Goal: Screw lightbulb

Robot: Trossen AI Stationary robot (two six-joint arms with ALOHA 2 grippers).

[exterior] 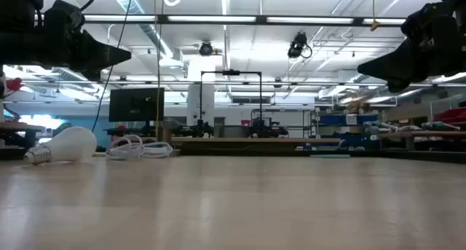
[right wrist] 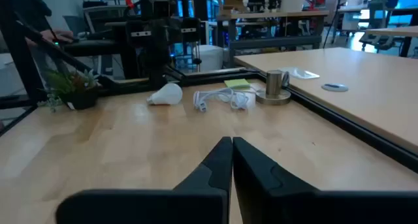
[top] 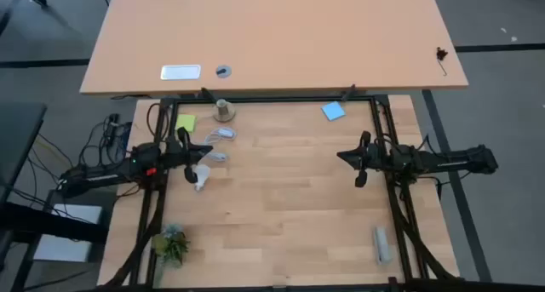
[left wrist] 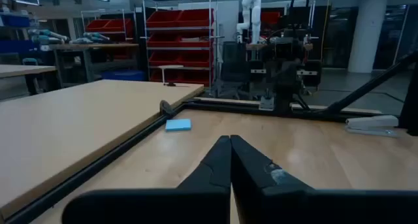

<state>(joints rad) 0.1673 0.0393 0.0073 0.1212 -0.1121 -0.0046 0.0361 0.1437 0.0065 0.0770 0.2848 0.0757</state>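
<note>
- Lightbulb lying on its side on the table, just beside left gripper; neck pointing away from socket.
- Right gripper well apart.
- Both sets of fingers pressed together, holding nothing.

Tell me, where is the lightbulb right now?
In the high view the lightbulb lies on its side on the table's left part, beside the left pincer, near the looped white cable.
</note>
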